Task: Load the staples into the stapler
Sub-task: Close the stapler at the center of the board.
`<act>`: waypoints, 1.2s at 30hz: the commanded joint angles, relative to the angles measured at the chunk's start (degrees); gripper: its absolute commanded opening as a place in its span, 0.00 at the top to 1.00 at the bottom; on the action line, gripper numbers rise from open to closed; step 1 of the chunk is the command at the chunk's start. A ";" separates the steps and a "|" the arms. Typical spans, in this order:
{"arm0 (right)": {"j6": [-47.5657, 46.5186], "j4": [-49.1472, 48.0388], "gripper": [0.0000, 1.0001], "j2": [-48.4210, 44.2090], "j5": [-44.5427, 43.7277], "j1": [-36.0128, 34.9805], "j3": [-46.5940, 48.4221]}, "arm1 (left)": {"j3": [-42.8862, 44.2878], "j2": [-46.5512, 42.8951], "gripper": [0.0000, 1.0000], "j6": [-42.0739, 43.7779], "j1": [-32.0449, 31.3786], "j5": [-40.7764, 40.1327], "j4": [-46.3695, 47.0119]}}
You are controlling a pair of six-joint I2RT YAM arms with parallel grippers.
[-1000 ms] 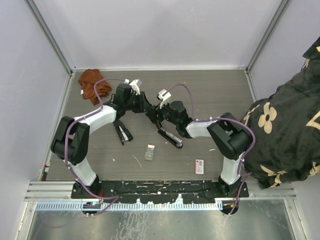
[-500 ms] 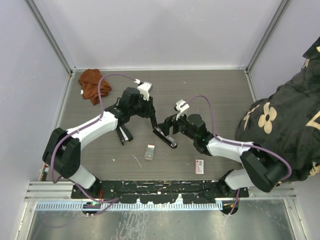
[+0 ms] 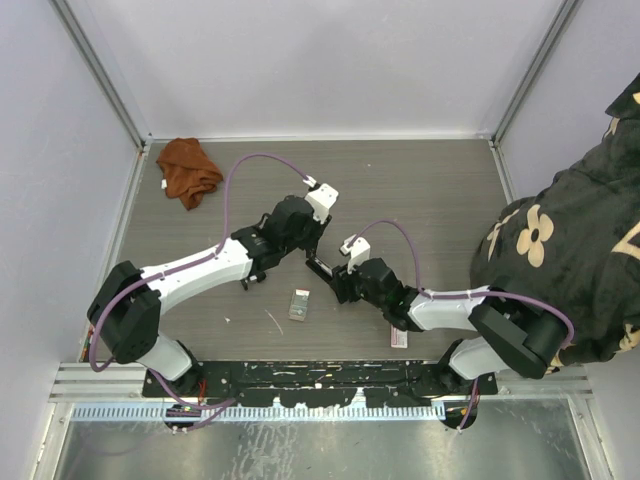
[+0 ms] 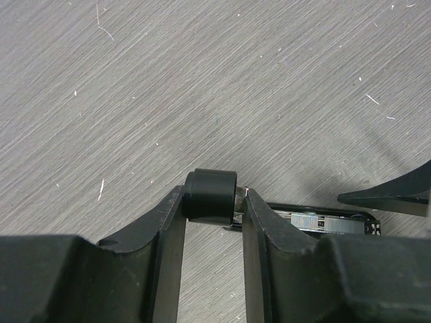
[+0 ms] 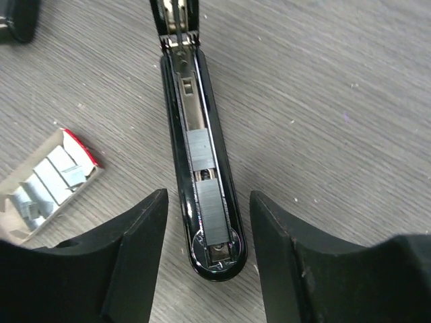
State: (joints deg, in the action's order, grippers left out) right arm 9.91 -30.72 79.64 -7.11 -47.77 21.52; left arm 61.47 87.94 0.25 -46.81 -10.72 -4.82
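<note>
Grey staples lay in the open channel of the stapler, down at its rounded front end, so the loading looked close to done to me. A second grey block sat higher up the channel, and I couldn't tell whether it was a strip or the pusher. My left end effector was clenched on the lid, holding it up off the base. My right end effector was released and carried nothing, its fingers straddling the base on either side, not touching it as far as I could see. Spare strips sat in the tray just beside the stapler on the surface. What worried me was the lid: my hold was only on its rounded tip, and if that slipped it could snap down on a strip not lying flat and jam it, or catch my right fingers. Any sideways nudge from the right could have skated the base across the smooth surface, twisted it against my left hold, or knocked the tray and spilled the strips.
</note>
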 commanded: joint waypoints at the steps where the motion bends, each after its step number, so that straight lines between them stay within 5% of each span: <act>1: 1.16 -3.87 0.46 1.77 -4.86 -0.75 0.24 | -0.17 -1.81 0.86 1.83 -1.88 -4.04 -2.55; 11: 1.32 -6.70 0.82 3.77 -4.88 -0.92 -1.29 | -1.44 -3.27 0.85 2.39 -5.51 -6.20 -1.98; 36: 3.66 -13.14 0.86 6.77 -4.14 -1.02 -3.10 | 0.35 -0.32 0.81 -3.41 -13.94 -8.59 -2.84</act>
State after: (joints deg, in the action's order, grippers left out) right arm 10.13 -39.86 84.90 -8.64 -49.39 18.68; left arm 59.72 87.42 4.95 -58.67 -24.80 -7.40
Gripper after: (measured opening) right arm 0.278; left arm 0.344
